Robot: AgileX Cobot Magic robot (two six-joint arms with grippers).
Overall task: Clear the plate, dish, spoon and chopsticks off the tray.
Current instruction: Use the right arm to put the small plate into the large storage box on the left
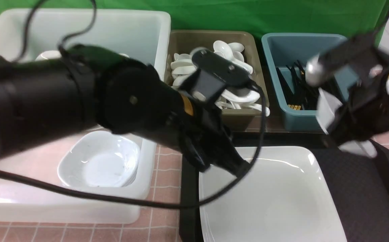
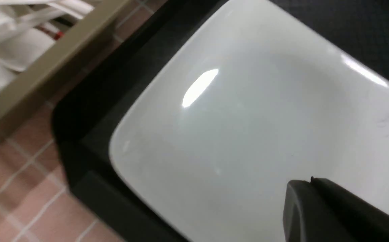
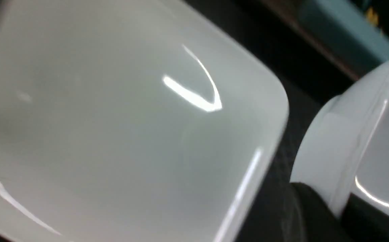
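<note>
Front view: the plate (image 1: 271,198) is lying at lower centre on the tray (image 1: 355,195), with the left gripper (image 1: 239,168) hanging over its upper-left corner. The right gripper (image 1: 344,134) is hovering, blurred, at the right edge.

Left wrist view: the plate is filling the frame. It is looking glossy, probably slippery, heavy and breakable, and its raised rim is offering the best hold.

Right wrist view: the plate is showing blurred. The left gripper is shut and the right gripper is nearly shut.
</note>
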